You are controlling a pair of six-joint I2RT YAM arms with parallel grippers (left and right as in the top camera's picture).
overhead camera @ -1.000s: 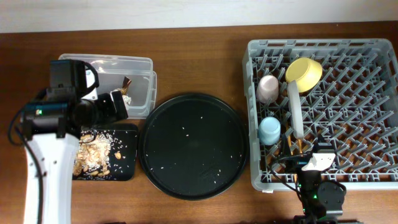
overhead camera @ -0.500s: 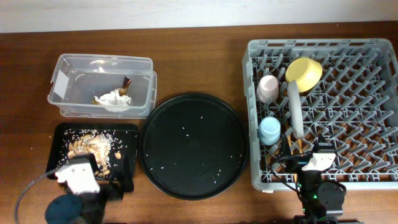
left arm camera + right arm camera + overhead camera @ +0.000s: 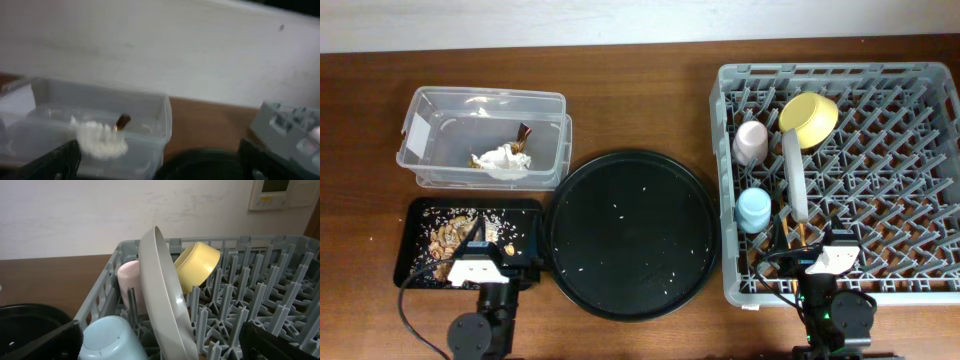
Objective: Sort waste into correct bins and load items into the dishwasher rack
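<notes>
Overhead, both arms sit low at the table's (image 3: 640, 100) near edge: left hand (image 3: 483, 262) over the black tray (image 3: 415, 215), right hand (image 3: 828, 262) at the rack (image 3: 920, 285), both hands spread wide.

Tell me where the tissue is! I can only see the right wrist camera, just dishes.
Observer: The crumpled white tissue lies in the clear tub, at the far end of the table from the rack.
Operator: Is it alone in there?
Observer: No, a small brown-gold wrapper lies next to it.
Operator: What else is over there?
Observer: A shallow black tray in front of the tub holds beige food scraps.
</notes>
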